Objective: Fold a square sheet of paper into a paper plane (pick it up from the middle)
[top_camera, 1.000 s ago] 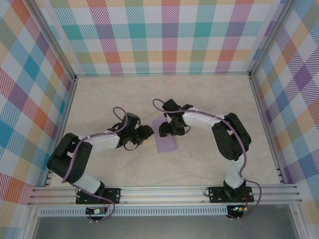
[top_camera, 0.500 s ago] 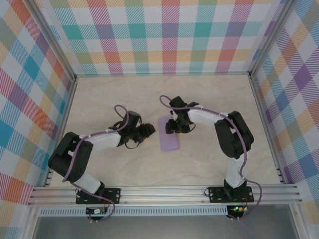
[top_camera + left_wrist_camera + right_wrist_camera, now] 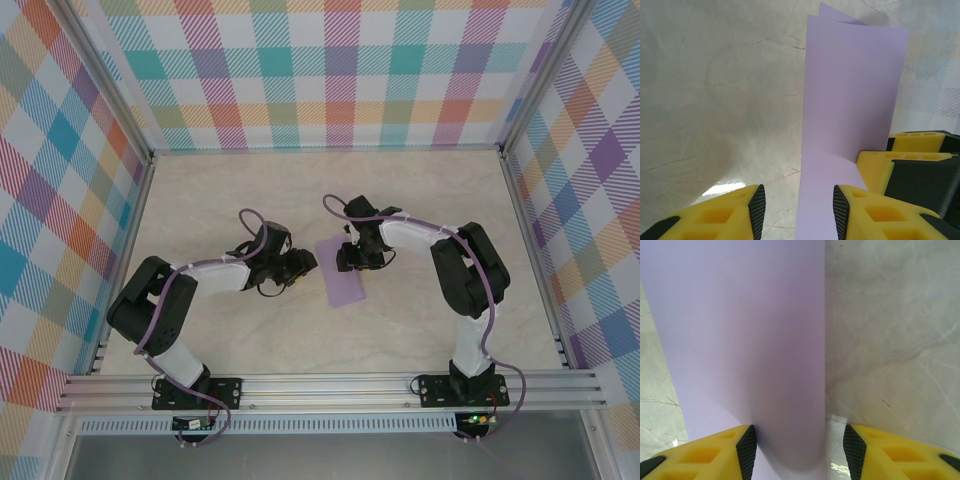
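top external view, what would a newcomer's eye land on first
The lavender paper, folded into a narrow strip, lies mid-table. The left pincer sits beside its left edge and the right pincer over its right edge, both with jaws apart. Bright plaid walls surround everything.

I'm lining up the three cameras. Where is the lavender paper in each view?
Top external: paper, a narrow rectangle, mid-table.
Left wrist: paper right of centre, running top to bottom.
Right wrist: paper over left and middle, running top to bottom.
Shared landmark: the marbled tabletop under it.
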You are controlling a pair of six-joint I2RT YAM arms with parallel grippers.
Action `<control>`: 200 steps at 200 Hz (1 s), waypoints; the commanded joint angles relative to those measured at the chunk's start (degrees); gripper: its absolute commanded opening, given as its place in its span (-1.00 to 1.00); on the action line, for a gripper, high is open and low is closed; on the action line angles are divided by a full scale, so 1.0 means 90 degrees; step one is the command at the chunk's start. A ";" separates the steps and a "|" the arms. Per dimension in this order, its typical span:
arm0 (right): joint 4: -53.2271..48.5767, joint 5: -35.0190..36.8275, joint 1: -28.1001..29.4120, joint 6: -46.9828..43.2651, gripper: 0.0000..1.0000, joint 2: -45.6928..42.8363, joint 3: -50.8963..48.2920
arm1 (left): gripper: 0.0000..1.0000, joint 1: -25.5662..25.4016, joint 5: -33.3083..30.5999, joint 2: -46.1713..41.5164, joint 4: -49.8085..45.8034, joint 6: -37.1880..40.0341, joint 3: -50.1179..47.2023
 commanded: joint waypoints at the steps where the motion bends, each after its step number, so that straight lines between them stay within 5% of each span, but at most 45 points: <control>1: -0.0085 -0.0019 -0.0071 0.0137 0.06 0.0244 -0.0208 | -0.18 -0.0154 -0.0119 0.0015 0.0145 0.0138 0.0197; 91: -0.0019 -0.0180 -0.0281 0.0718 0.12 0.0456 -0.0336 | -0.15 -0.0174 -0.0625 0.0124 0.0445 0.0421 0.0312; 200: -0.0072 0.0068 -0.0336 0.0281 0.14 0.0689 -0.0473 | -0.14 -0.0174 -0.0582 0.0480 0.0684 0.0576 0.0533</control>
